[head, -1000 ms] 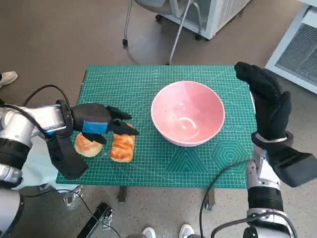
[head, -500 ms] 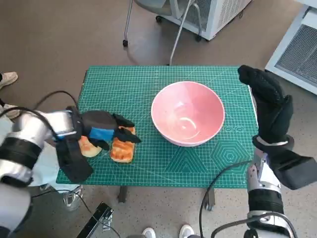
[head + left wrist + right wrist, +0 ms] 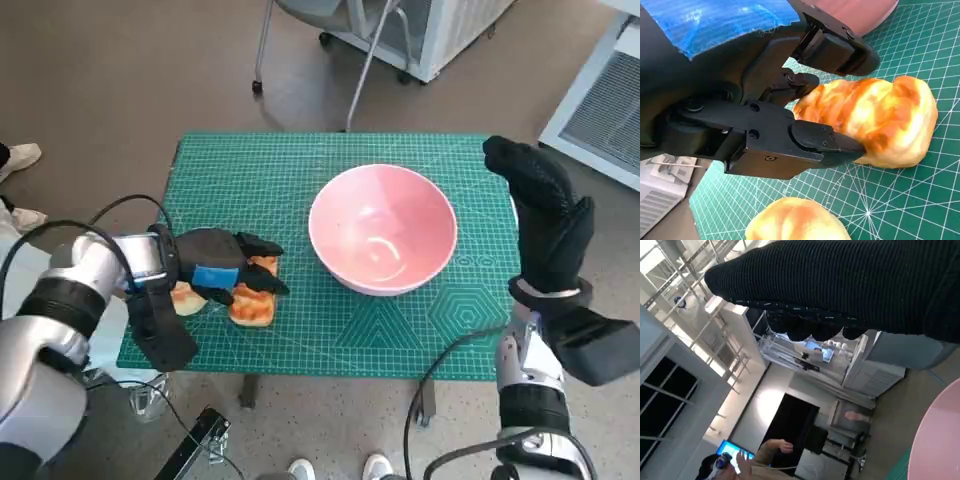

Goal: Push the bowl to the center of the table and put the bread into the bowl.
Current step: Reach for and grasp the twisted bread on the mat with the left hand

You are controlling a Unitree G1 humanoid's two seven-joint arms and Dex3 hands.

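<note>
So the pink bowl (image 3: pixel 383 229) sits about mid-desk, empty, while the left hand (image 3: pixel 222 268) closes its fingers around the long bread (image 3: pixel 254 296); the right hand (image 3: pixel 545 215) hovers released.

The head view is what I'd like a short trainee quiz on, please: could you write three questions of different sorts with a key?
1. True or false: a bread piece already lies in the bowl.
2. Multiple choice: where is the left hand?
A. inside the bowl
B. over the long bread
C. off the mat
3. Fill in: the right hand stands upright at the table's ____ edge, beside the bowl.

Key
1. False: the bowl holds nothing, and both the long bread and the round bread lie on the mat.
2. B: its fingers touch that bread in the left wrist view.
3. Right.
</note>
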